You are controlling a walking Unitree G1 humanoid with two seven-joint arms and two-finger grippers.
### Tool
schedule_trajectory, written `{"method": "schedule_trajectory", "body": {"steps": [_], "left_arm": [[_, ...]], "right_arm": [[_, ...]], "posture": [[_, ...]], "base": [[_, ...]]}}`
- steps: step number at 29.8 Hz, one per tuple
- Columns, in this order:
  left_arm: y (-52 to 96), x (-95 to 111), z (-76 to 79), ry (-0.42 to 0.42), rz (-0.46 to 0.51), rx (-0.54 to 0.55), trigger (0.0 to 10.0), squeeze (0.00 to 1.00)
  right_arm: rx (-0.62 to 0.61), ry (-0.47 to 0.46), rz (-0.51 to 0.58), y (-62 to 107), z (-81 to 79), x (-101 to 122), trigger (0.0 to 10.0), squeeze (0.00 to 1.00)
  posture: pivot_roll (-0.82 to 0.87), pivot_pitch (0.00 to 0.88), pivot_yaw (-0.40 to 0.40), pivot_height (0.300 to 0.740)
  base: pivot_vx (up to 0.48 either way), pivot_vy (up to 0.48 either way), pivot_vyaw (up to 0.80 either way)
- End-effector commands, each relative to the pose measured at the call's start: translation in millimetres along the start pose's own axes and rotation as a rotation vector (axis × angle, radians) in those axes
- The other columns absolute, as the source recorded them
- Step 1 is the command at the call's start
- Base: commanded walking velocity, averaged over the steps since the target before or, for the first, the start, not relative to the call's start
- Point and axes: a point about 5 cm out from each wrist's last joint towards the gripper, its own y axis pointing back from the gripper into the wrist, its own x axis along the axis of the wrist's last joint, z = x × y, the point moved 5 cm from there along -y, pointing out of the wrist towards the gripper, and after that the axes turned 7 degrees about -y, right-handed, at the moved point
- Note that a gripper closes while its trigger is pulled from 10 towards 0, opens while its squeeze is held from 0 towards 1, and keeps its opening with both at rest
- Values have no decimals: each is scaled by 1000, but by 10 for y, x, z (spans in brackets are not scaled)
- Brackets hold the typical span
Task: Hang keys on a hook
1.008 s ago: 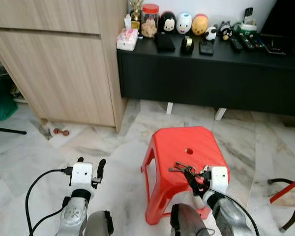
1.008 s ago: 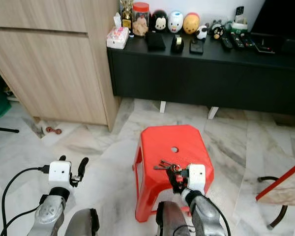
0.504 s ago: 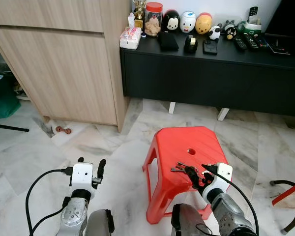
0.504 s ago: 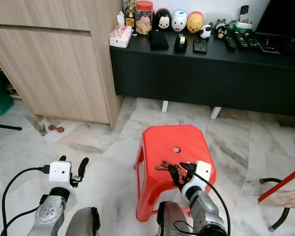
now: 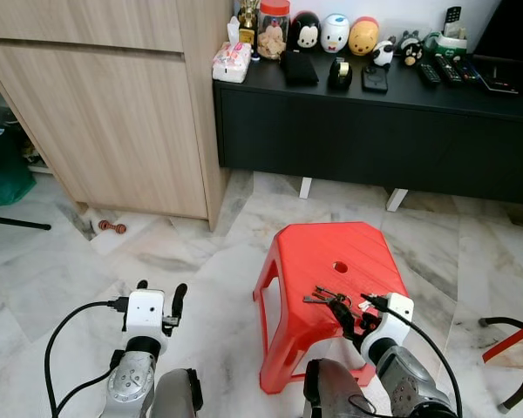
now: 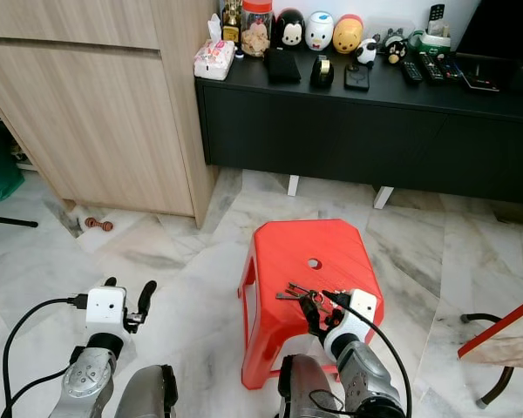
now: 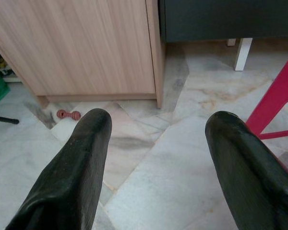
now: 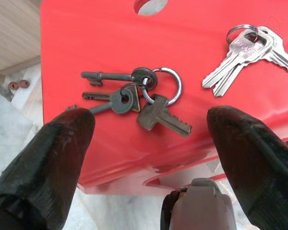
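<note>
**Keys on the stool, right gripper poised over them**

Head cameras: I see the red stool (image 5: 331, 261) on the marble floor at about 5 o'clock in the picture, with the black cabinet (image 5: 375, 131) up at 12 o'clock. The dark keys (image 6: 295, 292) lie near the stool's front edge. My right gripper (image 6: 318, 309) hangs just beside them, fingers spread. My left gripper (image 5: 157, 296) sits idle at 7 o'clock, well apart from the stool.

Left wrist: both fingers (image 7: 81, 158) stand wide apart over bare floor, holding nothing, with the wooden cupboard (image 7: 86, 43) ahead.

Right wrist: the dark keys (image 8: 134, 93) lie flat between my spread fingers (image 8: 53, 153), untouched. A second bunch, the silver keys (image 8: 247, 50), lies at 1 o'clock, apart from the first. I see no hook anywhere.

I judge the bunch light, hard, loose and slippery on smooth plastic, so it may skate when nudged. I would pinch across the ring (image 8: 170, 86), where everything joins.
</note>
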Motion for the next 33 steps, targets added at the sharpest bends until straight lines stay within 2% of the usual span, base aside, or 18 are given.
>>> {"method": "schedule_trajectory", "body": {"steps": [1,8,9,10,19,20,21,22,23,33], "left_arm": [[41,-87,50,4,-35,-13,10000,0],[37,-83,57,9,-36,-10,10000,0],[36,-84,53,10,-37,-8,10000,0],[36,-84,51,11,-37,-7,10000,0],[33,-80,56,11,-37,-9,10000,0],[34,-82,57,11,-38,-10,10000,0],[34,-82,57,11,-38,-10,10000,0],[34,-84,58,11,-39,-10,10000,0],[34,-88,60,11,-41,-12,10000,0],[38,-93,66,12,-44,-15,10000,0]], "right_arm": [[-10,-5,-8,8,43,14,10000,0],[-6,-13,-16,-14,12,11,10000,0],[-2,-16,-16,-19,1,11,627,0],[1,-17,-16,-22,-8,11,0,0],[12,-9,-41,-44,-61,-42,0,0],[13,-8,-44,-46,-66,-52,1412,0],[13,-8,-44,-46,-66,-52,1412,0],[12,-6,-50,-47,-71,-66,7529,0],[8,1,-59,-47,-68,-82,10000,0],[2,1,-64,-45,-60,-99,10000,0]], "posture": [[2,105,-94,591],[5,105,-95,591],[5,105,-95,591],[5,105,-95,591],[7,107,-96,591],[7,107,-96,591],[7,107,-96,591],[7,107,-96,591],[7,107,-96,591],[6,112,-95,591]], "base": [[0,0,0],[0,0,0],[0,0,0],[0,0,0],[0,0,0],[0,0,0],[0,0,0],[0,0,0],[0,0,0],[0,0,0]]}}
